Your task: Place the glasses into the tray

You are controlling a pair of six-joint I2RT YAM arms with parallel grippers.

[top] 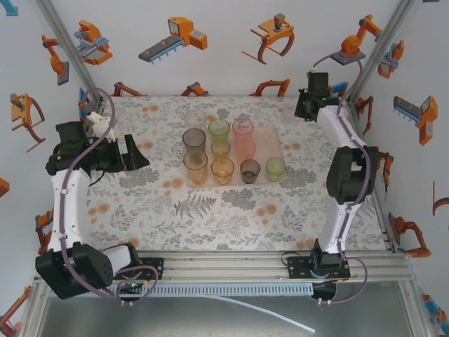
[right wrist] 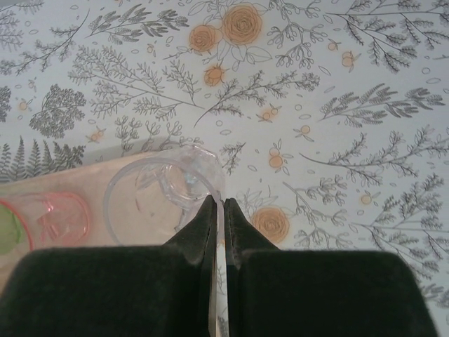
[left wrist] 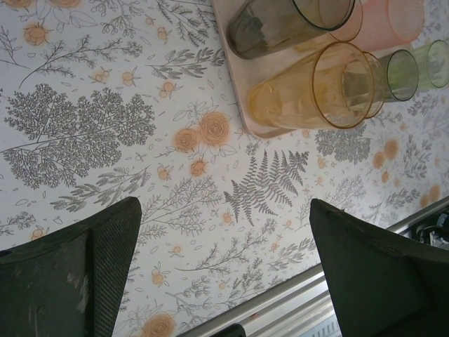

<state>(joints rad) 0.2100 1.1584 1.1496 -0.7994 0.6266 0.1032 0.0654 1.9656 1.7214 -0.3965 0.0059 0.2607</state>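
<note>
The glasses (top: pixel 220 148) all but one appear to stand upright on the tray (top: pixel 269 146), which lies at the middle of the table (top: pixel 231 210), a little toward its far edge. I count nine tumblers there and see none out on the cloth, so I judge the placing nearly done.

My left gripper (top: pixel 141 154) hangs near the table's left edge, jaws wide apart and holding nothing. My right gripper (top: pixel 309 105) sits by the far right corner, fingers (right wrist: pixel 200 228) closed to a thin slit, pinching the rim of a clear tumbler.

Another clear tumbler (top: pixel 195 117) stands at the tray's far left corner, close to the rim. I would check that it is fully on before parking both arms.

The table wears a pale cloth printed with grey ferns and orange roses. White walls (top: pixel 224 56) carry robot-arm pictures, with aluminium posts (top: pixel 63 35) at the corners.
</note>
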